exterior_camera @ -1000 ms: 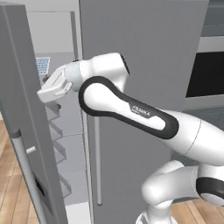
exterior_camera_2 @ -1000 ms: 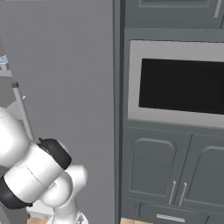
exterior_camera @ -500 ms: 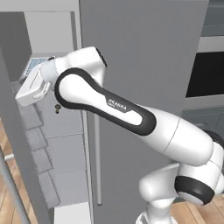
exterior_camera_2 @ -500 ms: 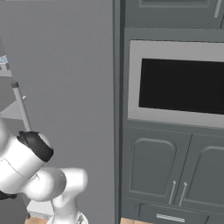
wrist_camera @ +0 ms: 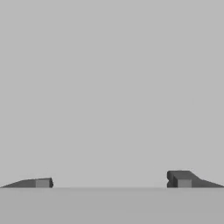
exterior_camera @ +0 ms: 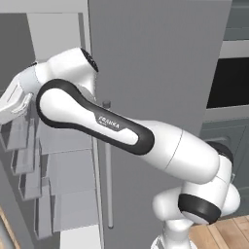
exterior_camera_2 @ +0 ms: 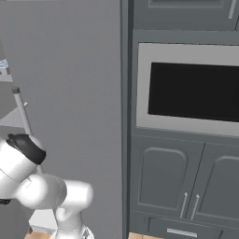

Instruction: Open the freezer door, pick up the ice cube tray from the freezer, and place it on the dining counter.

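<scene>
Claw (wrist_camera: 109, 183) spread before plain grey surface

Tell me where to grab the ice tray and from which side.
Take the ice tray by its front rim, coming in level through the open front of the freezer. It seems to lie flat, so a top-down pinch has little to close on. Only a corner shows, so this is a loose judgement. The gripper is open.

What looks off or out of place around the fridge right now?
Nothing is spilled or broken. The freezer door stands open at the left, its inner bins level. The one odd thing: the tool, jaws wide and empty, faces a flat grey surface in the hand view.
</scene>
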Controlling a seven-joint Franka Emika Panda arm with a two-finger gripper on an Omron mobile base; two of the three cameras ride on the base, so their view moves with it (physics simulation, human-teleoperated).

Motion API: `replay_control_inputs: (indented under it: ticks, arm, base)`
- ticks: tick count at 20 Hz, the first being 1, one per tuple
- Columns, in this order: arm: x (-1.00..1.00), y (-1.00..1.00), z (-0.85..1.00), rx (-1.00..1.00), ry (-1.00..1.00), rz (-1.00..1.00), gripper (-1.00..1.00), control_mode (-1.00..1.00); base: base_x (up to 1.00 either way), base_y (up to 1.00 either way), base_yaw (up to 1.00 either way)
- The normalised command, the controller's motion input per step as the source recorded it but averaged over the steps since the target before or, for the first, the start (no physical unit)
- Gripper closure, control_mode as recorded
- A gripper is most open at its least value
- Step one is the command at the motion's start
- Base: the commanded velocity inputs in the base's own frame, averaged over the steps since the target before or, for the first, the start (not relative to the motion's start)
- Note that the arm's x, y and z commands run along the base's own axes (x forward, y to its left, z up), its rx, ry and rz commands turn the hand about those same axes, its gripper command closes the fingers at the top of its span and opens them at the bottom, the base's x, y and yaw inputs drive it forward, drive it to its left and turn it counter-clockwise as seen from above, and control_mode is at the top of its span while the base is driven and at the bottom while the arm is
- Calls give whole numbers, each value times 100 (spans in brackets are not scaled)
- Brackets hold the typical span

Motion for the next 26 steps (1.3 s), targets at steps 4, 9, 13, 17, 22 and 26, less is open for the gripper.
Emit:
replay_control_inputs:
  ticks: [4,9,13,17,22,26]
  arm:
    - [-3,20,0,-8,-6,0,-100,-100]
    - [0,28,-5,-3,0,1,-100,-100]
    - [0,20,-1,-1,0,0,-100,-100]
    - [-9,-30,0,-1,-3,0,-100,-100]
    - [-25,-98,0,-1,-8,-2,-100,-100]
    - [-31,-100,0,0,-7,-8,-100,-100]
  base:
    - [0,0,0]
    - [0,0,0]
    - [0,0,0]
    - [0,0,0]
    - [0,0,0]
    - [0,0,0]
